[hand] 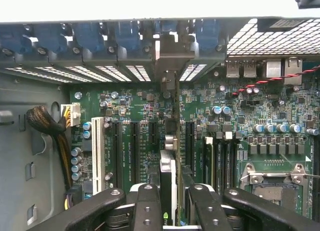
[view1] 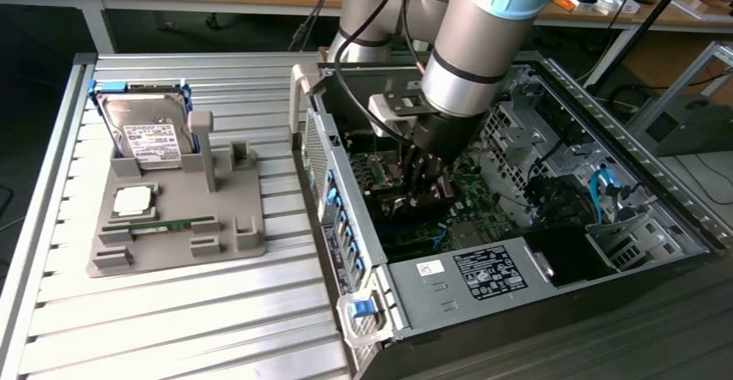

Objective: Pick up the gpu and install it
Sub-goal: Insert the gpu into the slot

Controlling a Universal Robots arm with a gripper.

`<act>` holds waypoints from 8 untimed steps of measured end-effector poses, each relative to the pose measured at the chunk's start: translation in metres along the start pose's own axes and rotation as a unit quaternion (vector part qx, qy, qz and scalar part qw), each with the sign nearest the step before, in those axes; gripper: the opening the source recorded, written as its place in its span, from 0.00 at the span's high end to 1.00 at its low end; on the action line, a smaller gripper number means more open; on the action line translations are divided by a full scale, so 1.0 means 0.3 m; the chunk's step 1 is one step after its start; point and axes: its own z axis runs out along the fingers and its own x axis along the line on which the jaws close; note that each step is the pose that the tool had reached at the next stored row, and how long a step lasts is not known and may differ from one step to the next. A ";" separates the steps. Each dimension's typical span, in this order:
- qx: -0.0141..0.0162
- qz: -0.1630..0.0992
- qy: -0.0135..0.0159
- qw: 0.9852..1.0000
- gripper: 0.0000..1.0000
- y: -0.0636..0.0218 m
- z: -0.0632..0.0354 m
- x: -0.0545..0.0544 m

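Observation:
The gpu (hand: 170,141) stands edge-on over the green motherboard (hand: 140,106), a thin dark card running from my fingers to the rear slot openings. Its silvery end bracket (hand: 167,56) sits against the case's back wall between the blue slot clips. My gripper (hand: 172,191) is shut on the card, one black finger (hand: 146,203) on each side. The card lines up with a long black expansion slot (hand: 172,126); whether it is seated in it I cannot tell. In the exterior view my gripper (view1: 427,187) reaches down inside the open computer case (view1: 641,165).
More black slots (hand: 134,151) and a white slot (hand: 98,153) lie beside the card. A sleeved cable bundle (hand: 47,123) and the CPU socket (hand: 272,183) flank it. Outside the case, a grey fixture (view1: 240,226) carries a hard drive (view1: 154,135), a processor (view1: 134,198) and a memory stick (view1: 160,223).

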 end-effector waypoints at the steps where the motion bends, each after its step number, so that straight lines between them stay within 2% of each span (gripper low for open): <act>1: 0.000 0.000 0.000 1.000 0.73 0.000 0.002 0.000; 8: 0.000 0.000 0.000 1.000 0.73 -0.001 0.008 0.000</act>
